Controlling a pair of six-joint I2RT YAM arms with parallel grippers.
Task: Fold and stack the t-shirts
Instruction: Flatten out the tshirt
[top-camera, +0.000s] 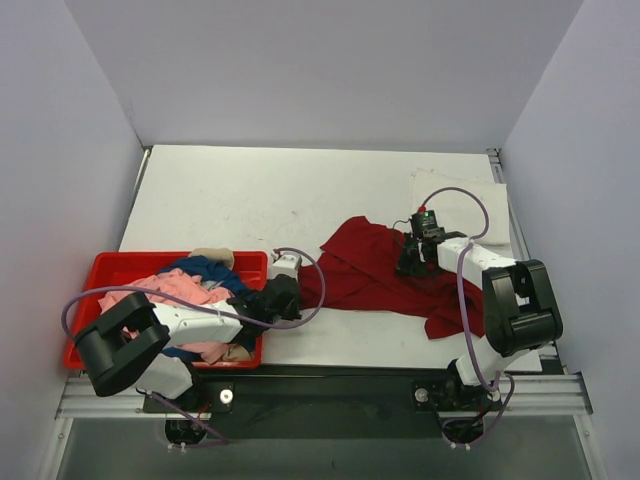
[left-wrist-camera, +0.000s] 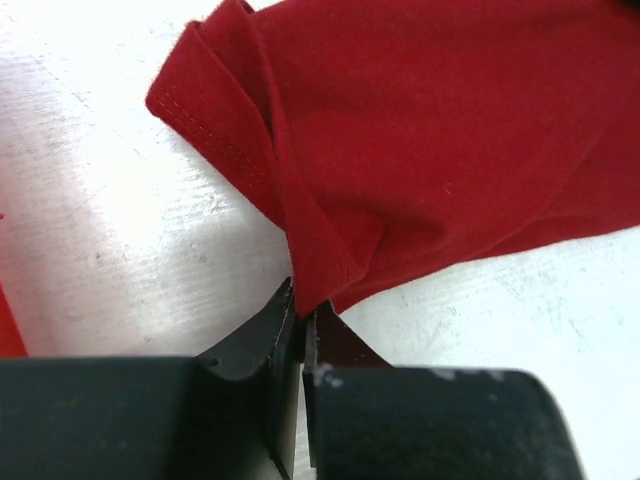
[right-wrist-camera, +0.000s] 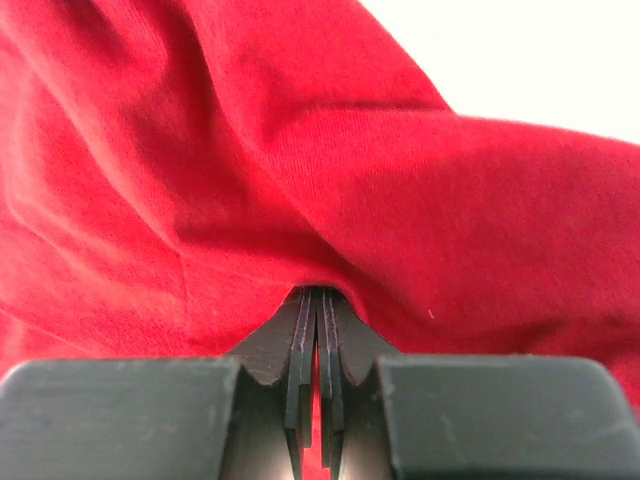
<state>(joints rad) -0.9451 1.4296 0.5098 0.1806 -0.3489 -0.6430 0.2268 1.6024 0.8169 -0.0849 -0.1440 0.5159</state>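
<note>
Looking down on the white counter (top-camera: 230, 200), I see the crumpled dark red cloth t-shirt (top-camera: 365, 270) lying just right of the red plastic bin (top-camera: 110, 262). The bin holds a pink cloth t-shirt (top-camera: 185, 288) and a blue cloth t-shirt (top-camera: 205, 268). My left end effector (left-wrist-camera: 300, 312) is clamped on the dark red shirt's edge nearest the bin. My right end effector (right-wrist-camera: 318, 300) pinches a fold on the side away from the bin.

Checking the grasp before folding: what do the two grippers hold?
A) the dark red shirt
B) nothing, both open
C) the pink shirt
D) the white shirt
A: the wrist views show the left gripper and the right gripper each shut on cloth of the dark red shirt.
</note>
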